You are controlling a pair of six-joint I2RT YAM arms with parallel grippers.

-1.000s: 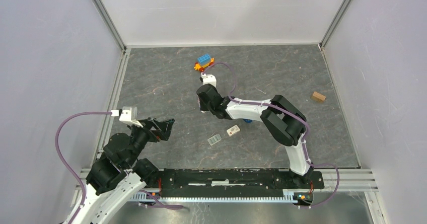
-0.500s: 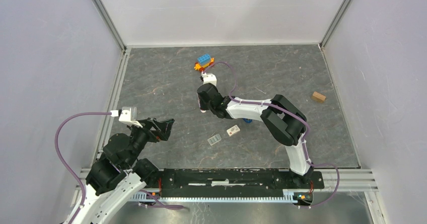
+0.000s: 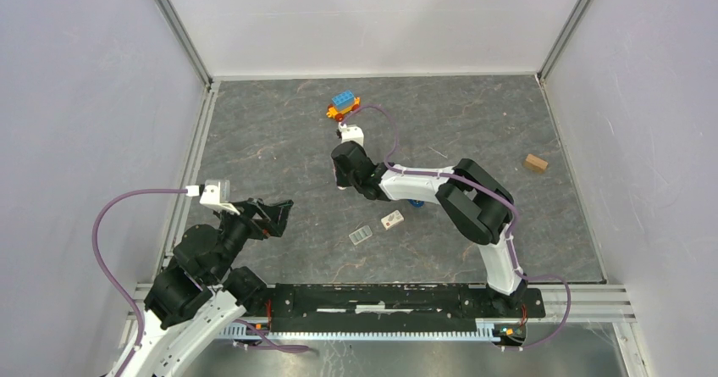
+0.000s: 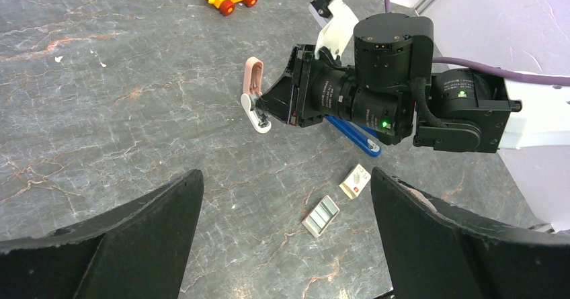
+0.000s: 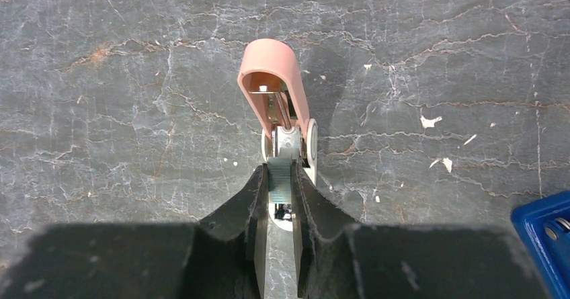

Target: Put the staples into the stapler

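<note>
right claw (image 5: 279, 171) is pinched together on a grey ridged strip of staples (image 5: 279, 181), low over the tabletop (image 3: 271, 140) mid-scene. strip's far end sits at the hinge of a pink stapler (image 5: 272, 70) lying open on the tabletop: pink lid flipped away from the claw, white base and metal rail toward it. can't tell if the strip is seated in the rail or just touching it. dark-blue stapler (image 4: 353, 132) lies flat on the tabletop beneath the right wrist, partly hidden by it, just beside the pink one; only its corner shows at the right wrist view's lower right edge (image 5: 546, 235). left claw (image 4: 283, 178) has its fingers spread wide apart, nothing between them, raised near the left edge and well apart from the staplers. small staple box (image 3: 391, 219) and clear staple case (image 3: 361, 235) lie close together nearer the arm bases. toy car (image 3: 343, 104) sits toward the far wall, wooden block (image 3: 534, 163) off to the right.
</note>
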